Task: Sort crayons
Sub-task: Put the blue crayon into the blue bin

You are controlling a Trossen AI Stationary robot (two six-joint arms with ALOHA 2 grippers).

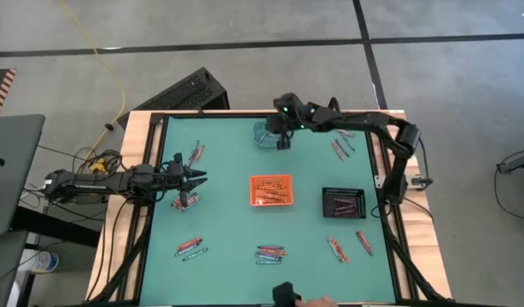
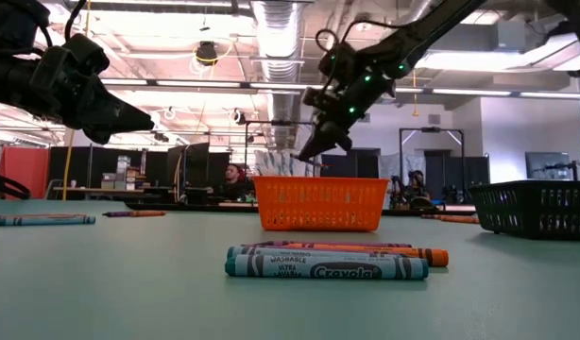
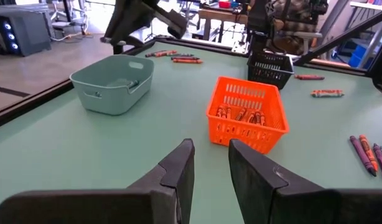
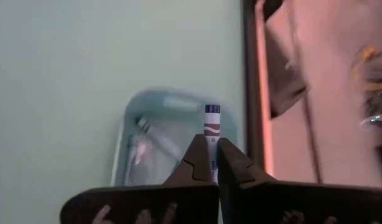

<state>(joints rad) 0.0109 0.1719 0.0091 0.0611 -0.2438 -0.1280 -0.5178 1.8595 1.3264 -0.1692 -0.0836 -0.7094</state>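
My right gripper (image 1: 283,141) hangs over the teal tray (image 1: 266,134) at the table's far middle, shut on a blue-tipped crayon (image 4: 212,124). The tray also shows in the right wrist view (image 4: 166,146), with a crayon or two lying in it. My left gripper (image 1: 199,177) hovers at the table's left, above a crayon cluster (image 1: 185,202); its fingers stand a little apart and hold nothing (image 3: 209,168). The orange tray (image 1: 271,190) at the centre holds orange-red crayons (image 3: 241,115). The black tray (image 1: 343,203) stands to its right. My right gripper pinches the crayon between its two fingers on the labelled shaft (image 4: 211,138). The fingers point down from above. The crayon runs along the fingers, its blue end (image 4: 213,109) sticking out past their tips. It is lifted clear above the teal tray.
Loose crayon groups lie on the green table: far left (image 1: 195,153), near left (image 1: 190,248), near middle (image 1: 270,253), near right (image 1: 337,248) and far right (image 1: 339,151). A raised black rim (image 1: 151,119) frames the table. People show in the room beyond (image 2: 235,179).
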